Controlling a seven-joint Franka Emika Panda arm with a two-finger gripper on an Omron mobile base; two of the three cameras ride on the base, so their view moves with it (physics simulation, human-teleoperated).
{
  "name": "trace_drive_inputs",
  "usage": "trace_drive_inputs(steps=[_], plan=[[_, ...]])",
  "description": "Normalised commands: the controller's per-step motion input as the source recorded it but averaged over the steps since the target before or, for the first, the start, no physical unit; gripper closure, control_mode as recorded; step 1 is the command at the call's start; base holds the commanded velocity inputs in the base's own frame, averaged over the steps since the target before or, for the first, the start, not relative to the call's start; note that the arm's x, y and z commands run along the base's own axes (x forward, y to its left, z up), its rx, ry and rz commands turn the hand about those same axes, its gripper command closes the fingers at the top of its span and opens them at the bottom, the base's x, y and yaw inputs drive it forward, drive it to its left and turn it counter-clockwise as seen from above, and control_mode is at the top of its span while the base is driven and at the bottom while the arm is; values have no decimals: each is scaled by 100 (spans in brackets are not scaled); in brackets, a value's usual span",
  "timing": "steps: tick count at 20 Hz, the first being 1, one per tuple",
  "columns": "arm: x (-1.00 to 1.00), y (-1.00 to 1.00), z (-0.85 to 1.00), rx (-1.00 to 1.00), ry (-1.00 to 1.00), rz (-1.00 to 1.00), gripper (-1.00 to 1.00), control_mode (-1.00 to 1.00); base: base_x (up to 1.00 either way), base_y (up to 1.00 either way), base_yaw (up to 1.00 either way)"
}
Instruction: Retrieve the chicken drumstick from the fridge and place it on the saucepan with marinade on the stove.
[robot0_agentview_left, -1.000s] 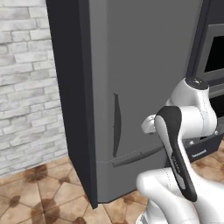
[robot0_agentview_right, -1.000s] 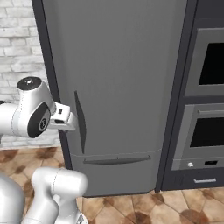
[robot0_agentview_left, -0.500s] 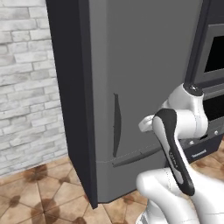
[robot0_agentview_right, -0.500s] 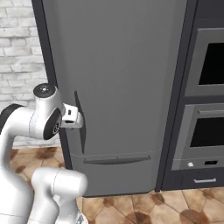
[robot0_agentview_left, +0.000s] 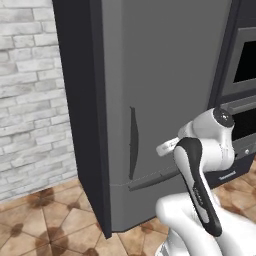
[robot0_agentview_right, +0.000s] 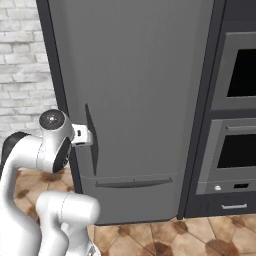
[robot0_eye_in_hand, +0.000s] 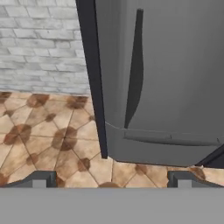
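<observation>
Arm is standing folded in front of the fridge (robot0_agentview_left: 165, 90), elbow bent up, wrist and hand levelled out toward the door. In the left base view the hand is poking out from behind the forearm, short of the door face and to the right of the upright handle (robot0_agentview_left: 133, 142). In the right base view the hand is sitting just beside that handle (robot0_agentview_right: 91, 137), roughly at its mid-height; can't tell if it's touching.

Gripper (robot0_eye_in_hand: 111, 179) is spread wide, holding nothing: in the hand view both fingertips (robot0_eye_in_hand: 41, 179) are sitting far apart at the bottom, with only floor tiles (robot0_eye_in_hand: 43, 131) between them. Camera is looking slightly down at the fridge's lower left corner.

Fridge door is closed. Upright handle is running vertically, thin and slightly bowed, near the door's left edge. Below it a second long handle (robot0_agentview_right: 134, 181) is lying horizontally across the top of the lower drawer. Fridge itself is standing tall with its long axis vertical, between the white brick wall (robot0_agentview_left: 30, 100) on the left and the wall ovens (robot0_agentview_right: 235, 125) on the right.

Drumstick, saucepan and stove can't be made out here.
</observation>
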Motion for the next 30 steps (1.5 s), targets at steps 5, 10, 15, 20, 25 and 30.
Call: trace_drive_inputs(steps=[5,10,15,20,25,30], plan=[[55,0,0,2,4,6,-100,-100,0,0,0],[58,0,-8,0,4,6,-100,-100,0,0,0],[61,0,-3,0,5,2,-100,-100,0,0,0],[52,9,0,0,5,0,-100,-100,0,0,0],[37,17,-27,0,0,0,-100,-100,0,0,0],[14,12,-44,0,-16,2,-100,-100,0,0,0]])
